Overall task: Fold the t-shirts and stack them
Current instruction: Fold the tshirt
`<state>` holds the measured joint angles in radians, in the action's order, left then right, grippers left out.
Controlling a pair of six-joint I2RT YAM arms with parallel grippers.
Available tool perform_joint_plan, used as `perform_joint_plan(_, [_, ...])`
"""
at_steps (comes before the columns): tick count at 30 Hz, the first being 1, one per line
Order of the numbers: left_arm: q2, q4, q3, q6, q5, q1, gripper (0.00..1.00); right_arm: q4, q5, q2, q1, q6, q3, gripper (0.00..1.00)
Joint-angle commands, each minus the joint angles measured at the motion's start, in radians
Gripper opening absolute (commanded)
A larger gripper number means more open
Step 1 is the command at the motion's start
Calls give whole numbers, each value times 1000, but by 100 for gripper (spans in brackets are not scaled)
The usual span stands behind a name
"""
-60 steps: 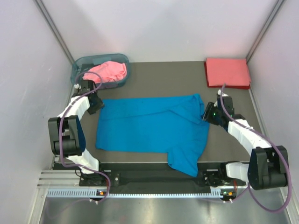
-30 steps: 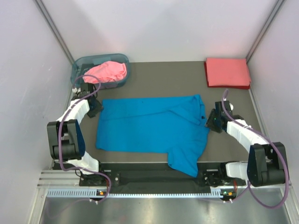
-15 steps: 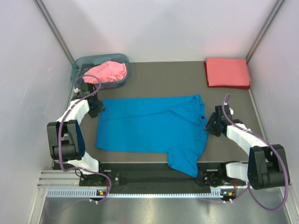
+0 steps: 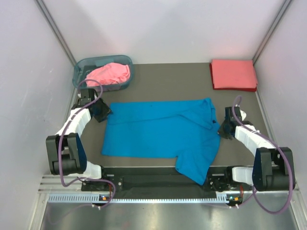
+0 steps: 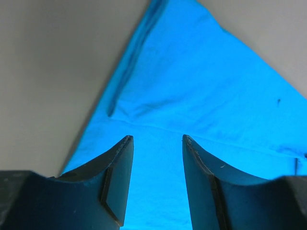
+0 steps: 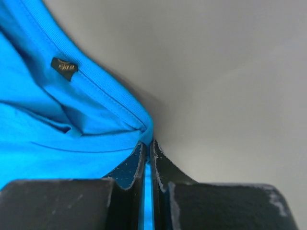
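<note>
Blue t-shirt (image 4: 158, 129): flat mid-desk (image 4: 168, 79), drawn slightly rightward over the last half-second by right jaws clamped on its collar-side edge, left jaws open over its far-left corner; straightening seemingly near done, folding begun.

1. Worktop (image 4: 172, 81): dark grey-brown matte surface, flat, filling the floor of the enclosure. It appears as plain grey ground in both wrist views (image 5: 48, 72) (image 6: 230, 72).
2. Basket (image 4: 79, 67): translucent blue-grey plastic with rounded corners, standing in the far left corner of the worktop.
3. Walls: pale left panel (image 4: 29, 72), back panel (image 4: 163, 28) and right panel (image 4: 292, 72).
4. Corner posts: two slim grey metal strips, left (image 4: 56, 31) and right (image 4: 272, 29).
5. Slotted rail (image 4: 53, 182): aluminium, at the near edge.
6. Perforated strip (image 4: 144, 197): just before the rail.
7. Metal sheet (image 4: 168, 215): brushed, nearest the camera.
</note>
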<state>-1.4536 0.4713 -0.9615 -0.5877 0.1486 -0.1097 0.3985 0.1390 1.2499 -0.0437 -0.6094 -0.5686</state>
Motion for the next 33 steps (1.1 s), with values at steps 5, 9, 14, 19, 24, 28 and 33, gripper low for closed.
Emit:
perform_joint_plan(5, [-56,-65,-26,-15,57,19,50,131,111,-1,133,88,-132,19])
perform_joint_plan(9, [-108,-42,-107,38,8,22,48,158,47,-38,133,169,-247,33])
perform_joint_plan(14, [-178,-95,-157,95,49,21,46,88,-249,8,91,351,-384,44])
perform_joint_plan(19, [-255,-86,-197,104,65,22,45,-10,-527,182,15,506,-459,37])
perform_joint_plan(24, [-298,-45,-210,114,14,54,42,-7,-572,425,-97,640,-609,34])
perform_joint_plan(28, [-304,-23,-215,129,-7,68,43,-3,-533,548,-165,701,-706,43])
perform_joint_plan(33, [-307,1,-241,134,-35,68,42,20,-474,615,-180,734,-769,45])
